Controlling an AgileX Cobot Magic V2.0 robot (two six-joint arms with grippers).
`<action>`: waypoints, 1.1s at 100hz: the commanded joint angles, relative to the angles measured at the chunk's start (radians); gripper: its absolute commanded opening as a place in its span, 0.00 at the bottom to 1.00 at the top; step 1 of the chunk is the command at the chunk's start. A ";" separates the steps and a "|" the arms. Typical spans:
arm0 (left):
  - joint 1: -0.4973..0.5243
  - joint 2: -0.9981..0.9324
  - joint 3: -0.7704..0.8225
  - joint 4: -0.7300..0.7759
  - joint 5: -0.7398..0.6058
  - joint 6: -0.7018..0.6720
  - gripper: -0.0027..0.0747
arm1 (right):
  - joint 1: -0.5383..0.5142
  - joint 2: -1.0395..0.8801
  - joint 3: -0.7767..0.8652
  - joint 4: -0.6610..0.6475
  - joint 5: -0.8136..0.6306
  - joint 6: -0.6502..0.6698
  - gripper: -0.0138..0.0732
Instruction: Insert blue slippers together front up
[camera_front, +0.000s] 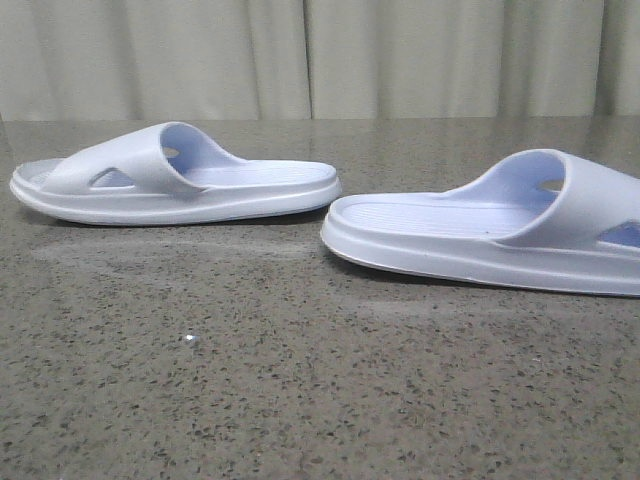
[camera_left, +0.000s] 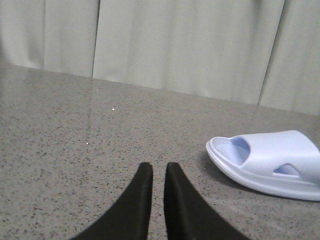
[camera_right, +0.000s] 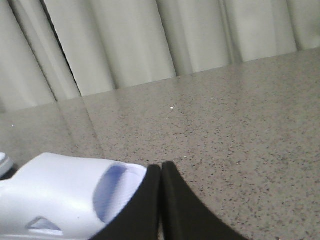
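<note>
Two pale lavender-blue slippers lie sole-down and apart on the speckled grey table (camera_front: 300, 380). The left slipper (camera_front: 175, 178) points its toe left. The right slipper (camera_front: 500, 228) points its toe right and is cut off by the picture's edge. Neither gripper shows in the front view. In the left wrist view my left gripper (camera_left: 159, 167) is empty, its black fingers almost together with a thin slit, and the left slipper (camera_left: 270, 160) lies off to one side, apart from it. My right gripper (camera_right: 161, 166) is shut and empty, right beside the right slipper's strap (camera_right: 60, 192).
Pale pleated curtains (camera_front: 320, 55) hang behind the table's far edge. A small white speck (camera_front: 189, 339) lies on the table in front of the slippers.
</note>
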 joint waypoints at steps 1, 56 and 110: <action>0.003 0.010 0.010 -0.119 -0.081 -0.007 0.05 | -0.005 -0.022 0.020 0.054 -0.107 0.001 0.07; 0.003 0.123 -0.203 -0.229 0.113 -0.007 0.05 | -0.005 0.150 -0.205 0.203 0.197 0.001 0.07; 0.003 0.576 -0.532 -0.139 0.331 0.047 0.17 | -0.005 0.739 -0.575 0.100 0.473 -0.034 0.24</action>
